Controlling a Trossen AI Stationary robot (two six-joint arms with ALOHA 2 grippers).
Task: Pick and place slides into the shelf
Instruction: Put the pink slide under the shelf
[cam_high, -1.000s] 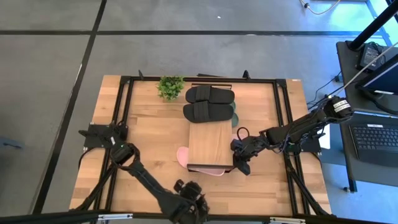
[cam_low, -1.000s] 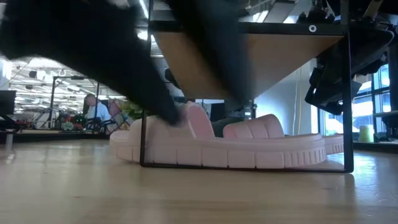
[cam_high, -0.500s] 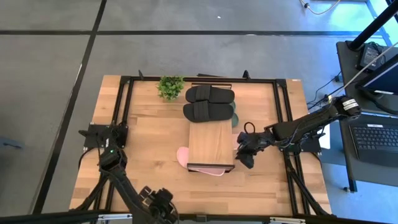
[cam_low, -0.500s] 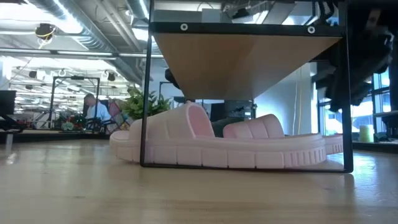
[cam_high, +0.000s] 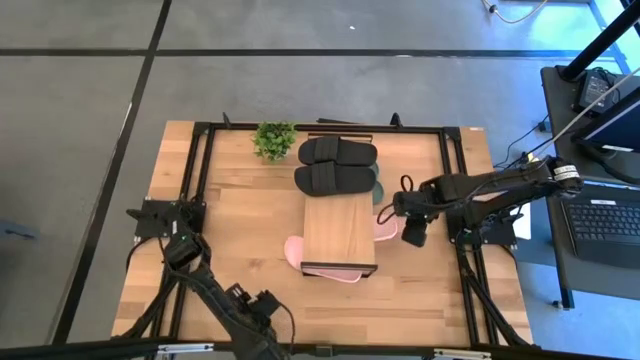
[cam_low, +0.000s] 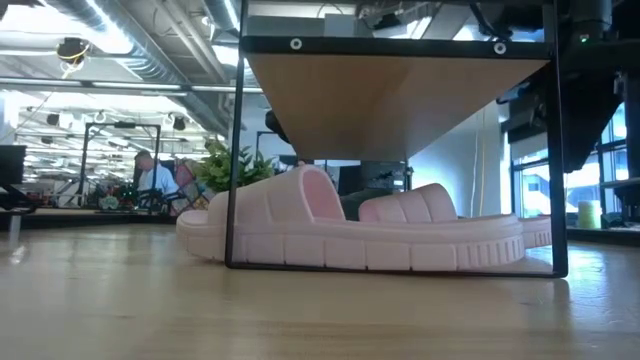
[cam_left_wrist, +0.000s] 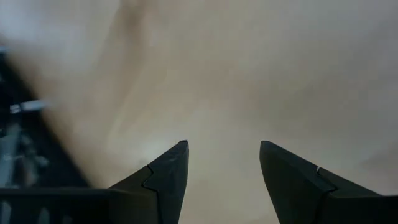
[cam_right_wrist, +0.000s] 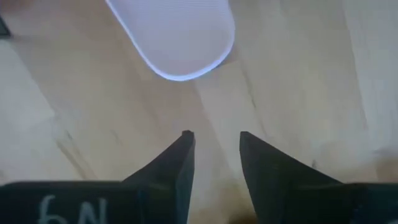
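Pink slides (cam_high: 330, 268) lay under the shelf (cam_high: 340, 232) from above, the right end effector (cam_high: 412, 235) beside it. Low down, they filled the bottom. Its wrist showed parted, empty fingers near a protruding pink toe (cam_right_wrist: 177, 37); we judged it might snag. The left end effector (cam_left_wrist: 222, 165) gaped, empty.

Tight around the shelf, open table on your left

Under the shelf (cam_high: 338, 230) the pink slides (cam_low: 350, 232) fill the floor space between the near legs, leaving only the gap above them below the plank. The shelf's far end is blocked by the black slides (cam_high: 337, 166), with a plant (cam_high: 273, 139) just left of them. The right gripper (cam_high: 413, 232) hangs beside the shelf's right edge, just right of a pink toe (cam_right_wrist: 177, 34). You have bare wood (cam_high: 245, 215) left of the shelf and along the near edge.
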